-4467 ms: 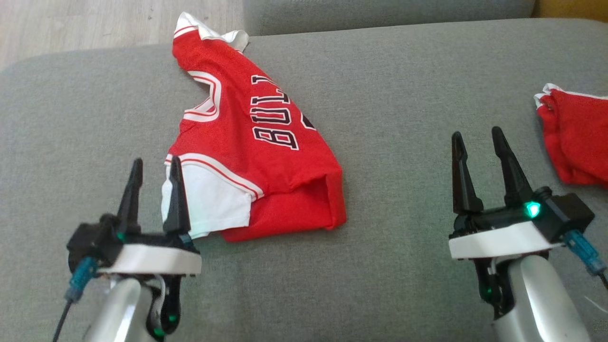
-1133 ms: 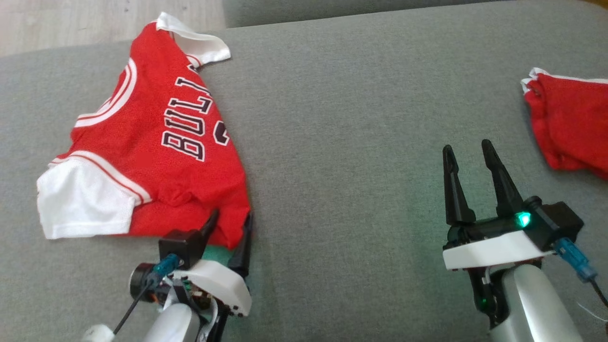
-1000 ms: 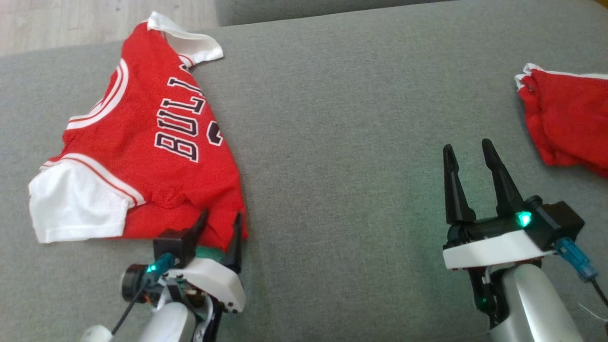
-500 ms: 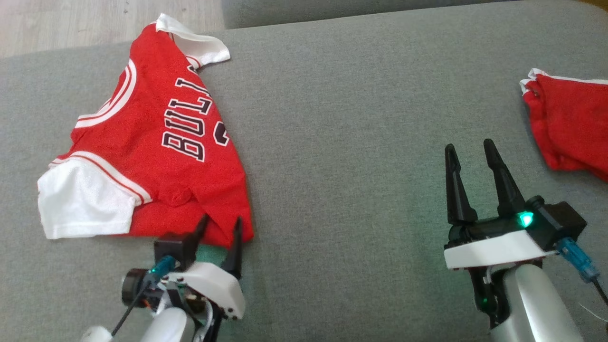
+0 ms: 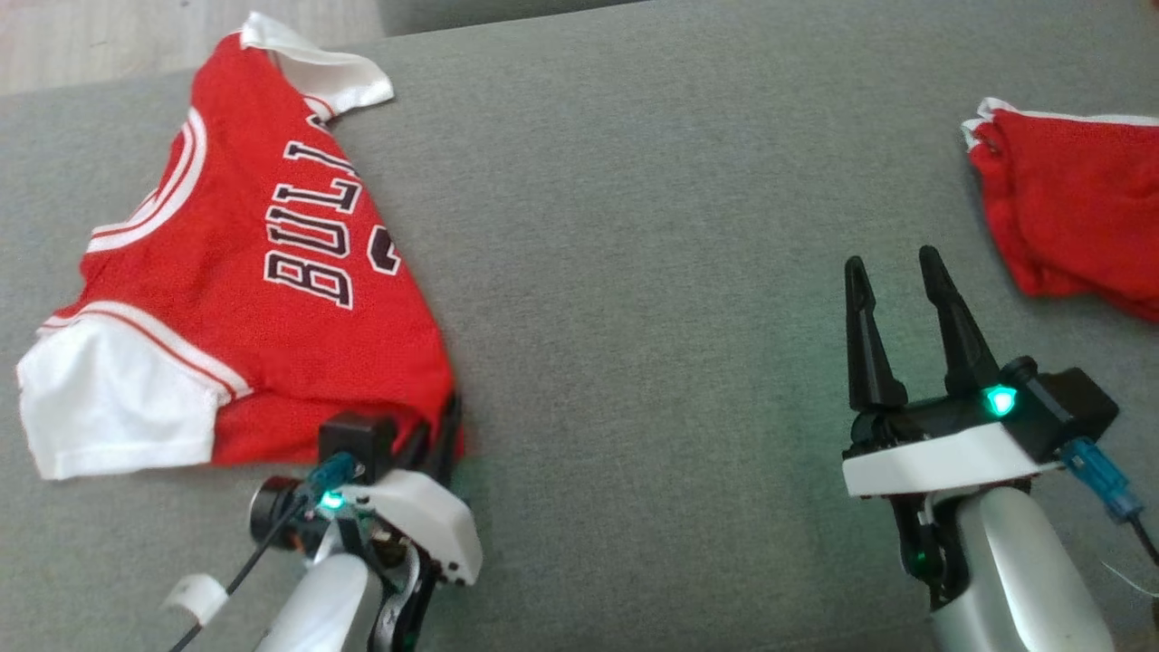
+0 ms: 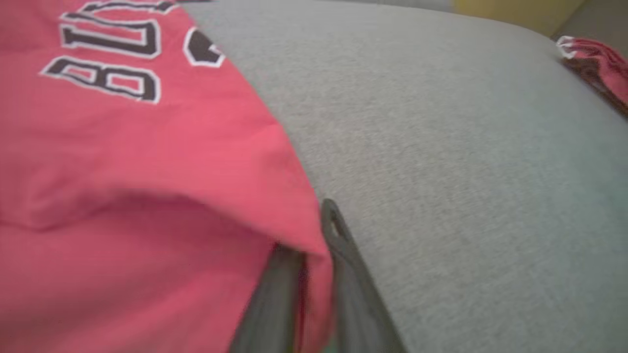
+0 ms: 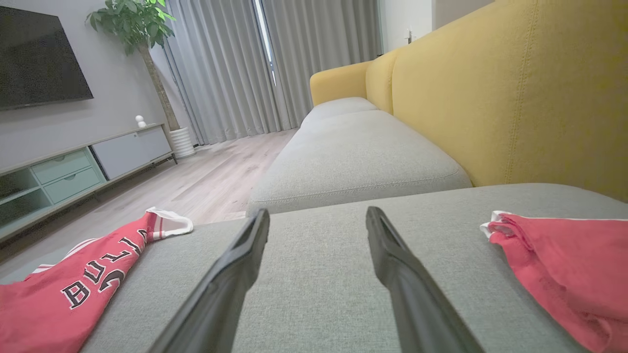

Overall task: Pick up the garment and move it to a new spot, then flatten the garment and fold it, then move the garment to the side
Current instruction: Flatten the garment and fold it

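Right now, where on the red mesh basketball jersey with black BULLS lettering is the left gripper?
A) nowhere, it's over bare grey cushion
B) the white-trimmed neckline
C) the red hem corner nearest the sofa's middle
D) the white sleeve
C: the left gripper sits at the hem corner of the red mesh jersey, and the left wrist view shows red cloth pinched between its dark fingers, well away from the white sleeve.

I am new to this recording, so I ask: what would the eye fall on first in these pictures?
First, the red mesh jersey with white sleeves and black lettering, spread on the left of the grey fabric sofa seat, its near corner pinched in the left claw. Next, a crumpled red cloth at the seat's far right, beyond the open right claw.
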Available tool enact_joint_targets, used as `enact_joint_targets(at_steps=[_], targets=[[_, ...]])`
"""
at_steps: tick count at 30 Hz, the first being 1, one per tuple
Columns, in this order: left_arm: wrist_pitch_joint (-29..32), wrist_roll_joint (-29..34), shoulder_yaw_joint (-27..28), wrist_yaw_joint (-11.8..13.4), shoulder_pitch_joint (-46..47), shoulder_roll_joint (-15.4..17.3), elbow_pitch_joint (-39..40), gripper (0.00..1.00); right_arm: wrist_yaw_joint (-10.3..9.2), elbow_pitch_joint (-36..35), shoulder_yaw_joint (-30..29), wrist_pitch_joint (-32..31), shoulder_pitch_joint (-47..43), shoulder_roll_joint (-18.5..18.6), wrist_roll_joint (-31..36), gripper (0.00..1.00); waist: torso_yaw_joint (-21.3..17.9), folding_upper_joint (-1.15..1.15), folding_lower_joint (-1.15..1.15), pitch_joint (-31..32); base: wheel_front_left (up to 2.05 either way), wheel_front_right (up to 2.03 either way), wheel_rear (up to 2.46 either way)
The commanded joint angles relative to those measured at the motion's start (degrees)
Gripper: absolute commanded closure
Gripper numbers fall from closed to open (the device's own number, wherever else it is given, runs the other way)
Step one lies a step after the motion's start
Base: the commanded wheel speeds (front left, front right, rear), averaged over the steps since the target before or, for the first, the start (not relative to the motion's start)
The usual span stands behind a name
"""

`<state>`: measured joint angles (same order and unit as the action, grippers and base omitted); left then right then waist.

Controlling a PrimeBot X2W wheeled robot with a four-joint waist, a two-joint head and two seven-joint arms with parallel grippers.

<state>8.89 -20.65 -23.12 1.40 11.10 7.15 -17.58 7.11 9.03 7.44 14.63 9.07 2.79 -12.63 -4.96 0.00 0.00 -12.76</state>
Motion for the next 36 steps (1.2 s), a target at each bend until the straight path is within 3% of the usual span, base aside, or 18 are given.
enact_joint_targets(at_steps=[1,5,11,18,23,24,25,30,36], targets=[[-1.6,-0.5,0.7,-1.3,2.9,0.1,2.0,1.0,0.37,-2.0,1.5,0.4,2.0,0.1,-0.4,0.0,-0.8,0.0,0.0,-0.2,0.0,0.0,0.0],[-5.0,-2.2,-0.4,-4.8,6.5,-1.4,3.4,1.0,0.37,-1.8,1.8,0.4,2.4,0.1,-0.8,0.0,-1.8,0.0,0.0,-0.1,0.0,0.0,0.0],[-12.2,-5.4,-2.5,-7.5,16.2,-3.6,6.0,1.0,0.37,-1.5,2.7,0.4,3.1,0.1,-1.3,0.0,-3.4,0.0,0.0,0.2,0.0,0.0,0.0],[-20.1,-8.5,-3.9,-7.1,24.2,-4.2,6.8,1.0,0.37,-1.3,3.9,0.4,3.4,0.1,-2.0,0.0,-5.0,0.0,0.0,0.6,0.0,0.0,0.0],[-18.8,-9.0,-8.5,-6.3,24.2,-4.2,1.0,1.0,0.37,-1.5,3.8,0.4,3.3,0.1,-2.3,0.0,-5.5,0.0,0.0,0.5,0.0,0.0,0.0],[-17.8,-8.9,-9.6,-6.4,23.8,-4.2,-0.9,0.67,0.37,-1.6,3.7,0.4,3.3,0.1,-2.3,0.0,-5.5,0.0,0.0,0.4,0.0,0.0,0.0],[-16.8,-8.8,-10.6,-6.5,23.5,-4.2,-2.8,0.0,0.37,-1.6,3.7,0.4,3.3,0.1,-2.3,0.0,-5.4,0.0,0.0,0.4,0.0,0.0,0.0],[-15.1,-8.5,-13.0,-7.1,22.4,-3.3,-9.2,0.0,0.37,-1.8,3.4,0.4,3.0,0.1,-2.2,0.0,-4.6,0.0,0.0,0.3,0.0,0.0,0.0],[-17.3,-9.1,-12.1,-6.9,20.4,-1.4,-9.7,0.0,0.37,-1.5,3.0,0.4,2.0,0.1,-1.4,0.0,-2.1,0.0,0.0,1.5,0.0,0.0,0.0]])
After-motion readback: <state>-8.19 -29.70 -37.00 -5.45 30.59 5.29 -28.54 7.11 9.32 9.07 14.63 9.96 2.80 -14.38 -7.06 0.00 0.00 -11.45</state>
